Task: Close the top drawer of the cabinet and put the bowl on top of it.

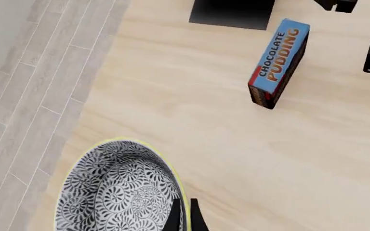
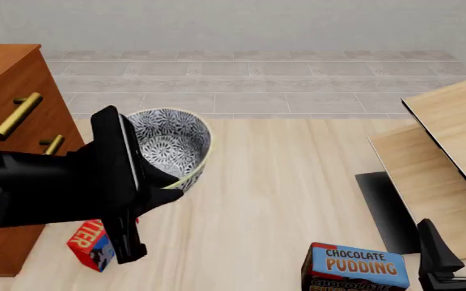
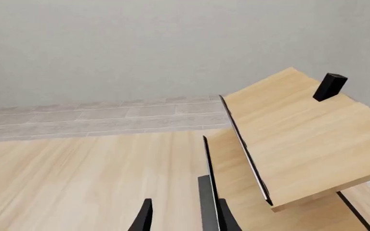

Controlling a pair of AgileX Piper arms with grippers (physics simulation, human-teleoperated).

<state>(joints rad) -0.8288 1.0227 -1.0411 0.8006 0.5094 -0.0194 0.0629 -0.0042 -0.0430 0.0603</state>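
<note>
The bowl, grey-and-white patterned with a cream rim, hangs tilted above the table, just right of the cabinet. My left gripper is shut on its near rim. In the left wrist view the fingers pinch the rim of the bowl. The top drawer carries a long brass bar handle, and its front looks level with the drawer below. My right gripper stands open and empty at the near right, as the right wrist view also shows.
A blue chocolate pudding box stands at the near middle-right. A red box lies under my left arm beside the cabinet. Slanted light-wood boards rise at the right, with a dark mat at their foot.
</note>
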